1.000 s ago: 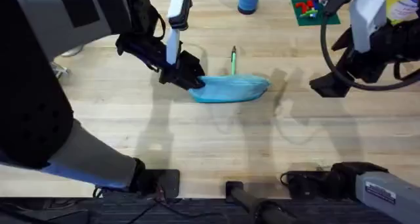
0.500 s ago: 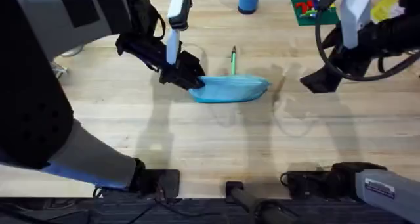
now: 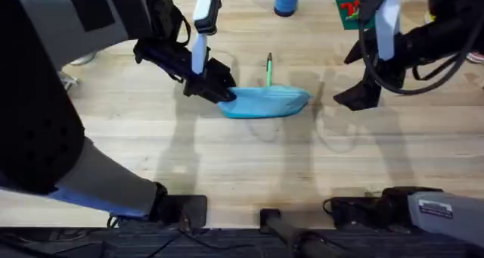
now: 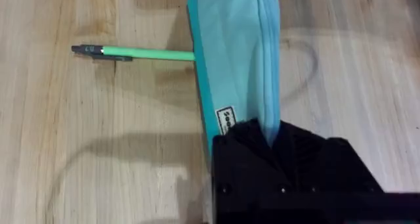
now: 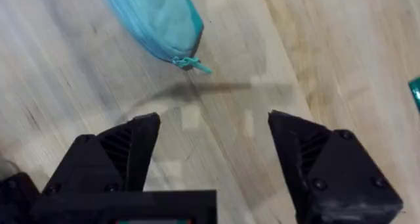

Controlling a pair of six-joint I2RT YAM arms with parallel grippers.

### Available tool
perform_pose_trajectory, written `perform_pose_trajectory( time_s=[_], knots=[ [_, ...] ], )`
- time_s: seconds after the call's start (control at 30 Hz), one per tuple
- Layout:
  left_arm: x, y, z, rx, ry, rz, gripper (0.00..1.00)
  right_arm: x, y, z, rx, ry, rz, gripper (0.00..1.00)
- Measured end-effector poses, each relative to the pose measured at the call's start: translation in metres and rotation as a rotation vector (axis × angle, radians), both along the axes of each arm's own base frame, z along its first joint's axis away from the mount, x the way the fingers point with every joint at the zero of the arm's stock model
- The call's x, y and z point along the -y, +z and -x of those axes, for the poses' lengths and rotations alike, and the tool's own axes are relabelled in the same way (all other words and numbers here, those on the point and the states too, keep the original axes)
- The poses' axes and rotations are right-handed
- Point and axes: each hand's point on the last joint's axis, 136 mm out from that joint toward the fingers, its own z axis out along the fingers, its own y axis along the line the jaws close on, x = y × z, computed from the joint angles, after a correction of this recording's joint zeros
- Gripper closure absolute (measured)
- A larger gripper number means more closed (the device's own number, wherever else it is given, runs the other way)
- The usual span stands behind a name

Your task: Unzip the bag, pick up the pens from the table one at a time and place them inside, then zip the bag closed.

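Pencil pouch: the light blue fabric pouch (image 3: 266,101) lies lengthwise on the pale wooden surface (image 3: 242,167), near the middle, with its zipper seam running along the top.
Zipper pull: a small teal pull (image 5: 194,64) sticks out at the pouch's right end, resting on the wood; the pouch looks zipped shut along the stretch that can be seen.
Green pen: one bright green pen (image 3: 268,67) lies on the surface on the far side of the pouch, at a right angle to it, one end reaching the pouch's edge and its dark tip pointing away.
Left tool: the left tool (image 3: 221,92) is clenched on the left end of the pouch, its black fingers pinching the fabric at the seam.
Right tool: the right tool (image 3: 355,99) hangs above bare wood to the right of the pouch, apart from it, fingers spread wide and holding nothing.
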Motion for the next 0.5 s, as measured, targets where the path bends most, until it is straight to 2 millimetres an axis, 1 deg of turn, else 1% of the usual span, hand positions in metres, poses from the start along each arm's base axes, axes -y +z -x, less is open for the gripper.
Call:
perform_pose_trajectory(
  time_s=[0.27, 0.37, 0.5],
  knots=[
    [0.0, 0.0, 0.0, 0.0, 0.0, 0.0, 0.958, -0.009, -0.02, -0.001, -0.05, 0.075, 0.008, 0.004],
    [0.0, 0.0, 0.0, 0.0, 0.0, 0.0, 0.958, -0.013, -0.023, -0.001, -0.055, 0.094, 0.008, 0.004],
    [0.0, 0.0, 0.0, 0.0, 0.0, 0.0, 0.958, -0.019, -0.022, -0.008, -0.021, 0.114, 0.008, 0.005]
  ],
)
